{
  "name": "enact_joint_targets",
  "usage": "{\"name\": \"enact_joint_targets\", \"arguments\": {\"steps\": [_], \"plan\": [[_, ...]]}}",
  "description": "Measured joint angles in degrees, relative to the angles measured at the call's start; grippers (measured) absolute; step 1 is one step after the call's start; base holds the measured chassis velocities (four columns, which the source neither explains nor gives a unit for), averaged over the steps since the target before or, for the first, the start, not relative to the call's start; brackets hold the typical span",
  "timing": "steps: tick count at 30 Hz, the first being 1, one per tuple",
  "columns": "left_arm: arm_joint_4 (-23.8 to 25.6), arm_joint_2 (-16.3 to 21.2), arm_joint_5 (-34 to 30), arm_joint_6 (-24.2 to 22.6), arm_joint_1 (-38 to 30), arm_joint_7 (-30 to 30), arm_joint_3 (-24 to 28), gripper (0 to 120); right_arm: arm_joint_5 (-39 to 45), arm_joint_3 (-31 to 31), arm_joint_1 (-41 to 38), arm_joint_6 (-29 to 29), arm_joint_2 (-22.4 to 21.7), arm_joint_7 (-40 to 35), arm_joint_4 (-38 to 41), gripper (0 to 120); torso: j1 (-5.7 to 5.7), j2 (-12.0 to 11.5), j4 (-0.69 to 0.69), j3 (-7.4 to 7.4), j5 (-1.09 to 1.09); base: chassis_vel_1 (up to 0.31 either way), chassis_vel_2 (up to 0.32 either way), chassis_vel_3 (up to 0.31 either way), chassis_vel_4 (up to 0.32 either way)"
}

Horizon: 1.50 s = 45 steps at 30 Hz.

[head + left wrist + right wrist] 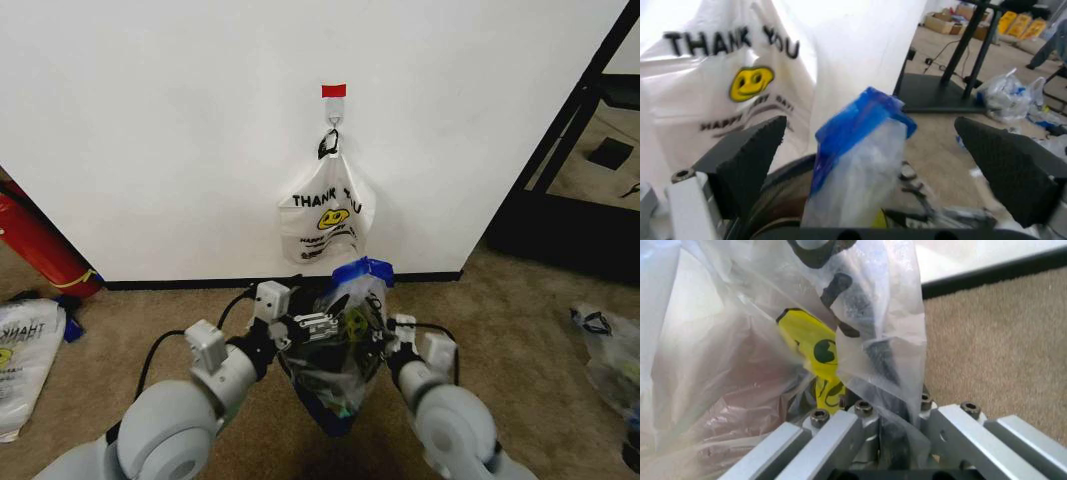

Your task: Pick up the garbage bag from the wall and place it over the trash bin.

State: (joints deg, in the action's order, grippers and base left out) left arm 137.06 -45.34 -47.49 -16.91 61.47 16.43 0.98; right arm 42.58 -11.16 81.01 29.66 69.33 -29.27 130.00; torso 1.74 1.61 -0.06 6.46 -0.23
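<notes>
Our right gripper (383,338) pinches the garbage bag (340,345); our left gripper (296,322), at nine o'clock, gapes. Next we need the bin.

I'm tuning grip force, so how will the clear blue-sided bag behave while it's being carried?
Likely floppy: the garbage bag sags to a point below the right gripper, shut on its film. Probably light, since the thin plastic shows the smiley through. Possibly slippery: the left gripper is open around its blue top.
</notes>
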Motion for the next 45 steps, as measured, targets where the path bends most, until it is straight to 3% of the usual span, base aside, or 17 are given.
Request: {"name": "enact_joint_targets", "arguments": {"steps": [9,19,23,27,35,39,45], "plan": [[-2.62,-2.12,4.24,0.60,-1.47,-0.26,2.81,95,-8.35,-2.38,4.73,-5.28,2.17,3.29,3.13,0,0.00,0.00,0.02,0.00,0.00,0.000,0.000,0.000,0.000],[-2.82,-3.00,6.16,1.19,-0.38,-0.05,1.99,88,-12.91,-3.00,6.87,-6.29,3.41,4.84,5.36,0,0.00,0.00,0.01,0.00,0.00,0.000,0.000,0.000,0.000],[-2.56,-3.05,6.08,1.20,-0.37,0.05,1.75,86,-13.84,-2.80,7.37,-6.52,3.56,4.89,5.36,0,0.00,0.00,0.02,0.00,0.00,0.000,0.000,0.000,0.000],[-1.61,-2.85,5.87,1.20,0.47,0.16,1.58,73,-14.38,-2.80,7.84,-6.56,3.50,4.95,5.63,0,0.00,0.00,0.01,0.00,0.00,0.000,0.000,0.000,0.000],[2.11,-2.85,4.96,0.52,2.06,-0.26,-0.14,68,-14.67,-2.88,7.83,-6.56,3.46,4.96,5.56,0,0.00,0.00,0.02,0.00,0.00,0.000,0.000,0.000,0.000],[1.65,-2.57,5.81,0.00,1.33,-0.29,0.34,63,-15.08,-2.47,7.81,-6.57,3.56,5.03,5.49,0,0.00,0.00,0.02,0.00,0.00,0.000,0.000,0.000,0.000],[-0.72,-2.96,6.85,-0.42,-1.50,0.00,2.39,66,-15.16,-2.57,7.77,-6.59,3.56,5.01,5.73,0,0.00,0.00,0.01,0.01,0.00,0.000,0.000,0.000,0.000]]}}
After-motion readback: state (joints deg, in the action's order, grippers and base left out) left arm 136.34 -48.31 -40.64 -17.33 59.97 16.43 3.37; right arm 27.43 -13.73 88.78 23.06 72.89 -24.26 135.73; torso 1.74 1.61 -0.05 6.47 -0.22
